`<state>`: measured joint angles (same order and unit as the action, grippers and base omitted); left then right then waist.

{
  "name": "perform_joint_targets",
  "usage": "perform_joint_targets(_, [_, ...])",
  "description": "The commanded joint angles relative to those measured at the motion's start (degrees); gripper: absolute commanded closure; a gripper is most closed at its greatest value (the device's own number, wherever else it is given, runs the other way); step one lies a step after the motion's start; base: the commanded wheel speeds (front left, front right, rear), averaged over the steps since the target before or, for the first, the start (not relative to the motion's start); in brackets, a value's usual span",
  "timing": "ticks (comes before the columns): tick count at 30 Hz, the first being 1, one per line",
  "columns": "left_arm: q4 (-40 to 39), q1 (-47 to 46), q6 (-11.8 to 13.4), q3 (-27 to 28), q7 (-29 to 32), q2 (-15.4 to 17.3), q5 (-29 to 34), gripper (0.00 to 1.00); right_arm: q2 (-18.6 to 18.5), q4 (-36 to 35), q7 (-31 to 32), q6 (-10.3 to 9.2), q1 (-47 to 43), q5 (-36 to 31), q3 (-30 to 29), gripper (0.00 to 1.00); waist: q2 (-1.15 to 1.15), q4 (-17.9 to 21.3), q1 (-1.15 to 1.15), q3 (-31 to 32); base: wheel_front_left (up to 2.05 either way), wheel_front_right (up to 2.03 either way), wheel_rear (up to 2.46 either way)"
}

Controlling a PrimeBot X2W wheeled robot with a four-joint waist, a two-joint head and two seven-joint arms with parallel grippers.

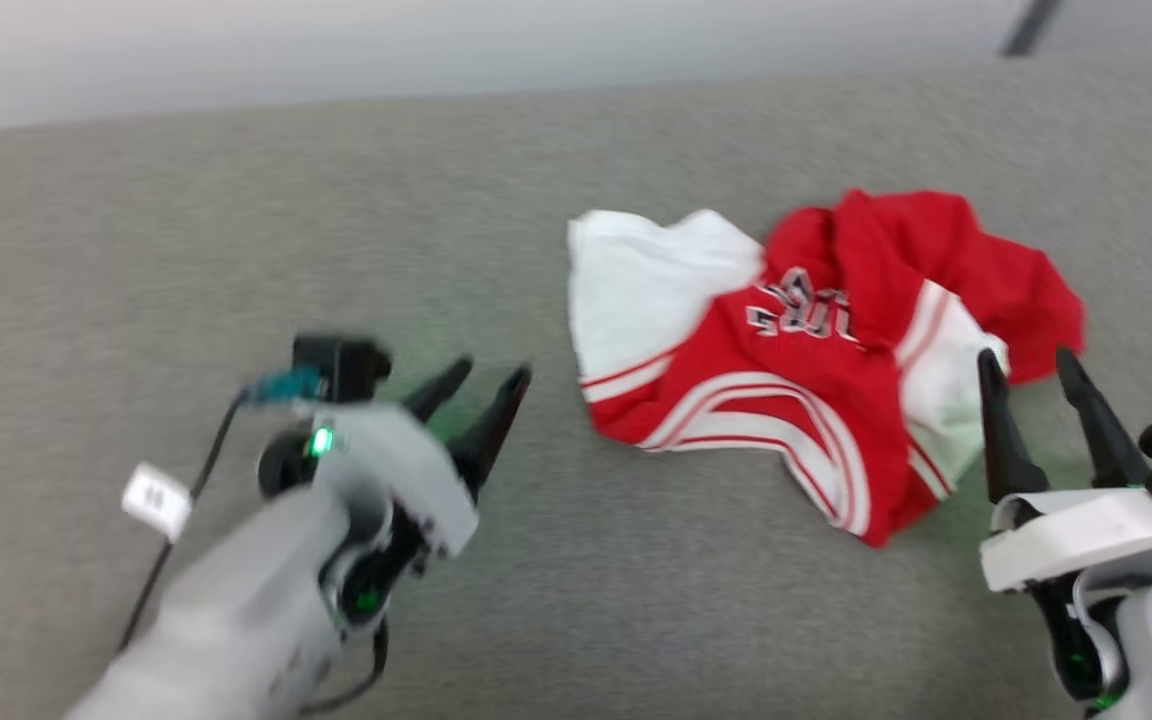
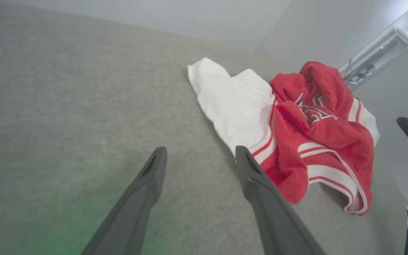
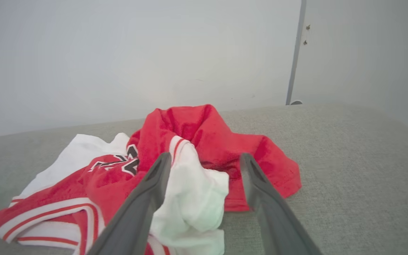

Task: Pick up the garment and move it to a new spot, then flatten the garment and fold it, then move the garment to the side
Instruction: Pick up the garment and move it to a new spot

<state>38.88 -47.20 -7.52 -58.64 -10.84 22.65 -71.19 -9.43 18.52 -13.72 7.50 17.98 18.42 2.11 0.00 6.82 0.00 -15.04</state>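
- A grey, coarse-woven table (image 1: 236, 200) runs back to a plain pale wall.
- The garment (image 1: 796, 370), a red jersey-style shirt, lies crumpled on the table's right half. Its long axis runs left to right, from a flat white sleeve to a bunched red heap.
- The cloth looks soft and limp: a red body, red-and-white striped trim curling along the near hem, and black white-outlined lettering creased into the folds.
- The right claw (image 1: 1026, 360) is the nearer one, with fingers spread and empty. The jersey's crumpled white sleeve (image 3: 193, 198) sits just ahead between them; contact cannot be told.
- The left claw (image 1: 491, 370) is also spread and empty, and stands apart to the left over bare table. From it the jersey lies ahead and to the right, the white sleeve edge closest.
- Judged from this, the pick-up favours the right arm.
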Motion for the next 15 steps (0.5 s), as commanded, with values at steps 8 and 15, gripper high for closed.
perform_joint_targets(8, [-2.1,11.5,1.5,6.4,-4.4,3.5,2.0,0.00,-2.6,-3.2,3.1,-0.03,-5.2,-1.1,-3.3,0.00,0.00,-10.7,0.00,7.4,0.00,0.00,0.00])
perform_joint_targets(15, [-12.9,22.8,7.2,20.3,-4.3,5.7,14.4,0.00,-3.7,-6.5,5.3,-0.03,-9.1,-1.3,-6.4,0.00,0.00,-12.6,0.00,9.3,0.00,0.00,0.00])
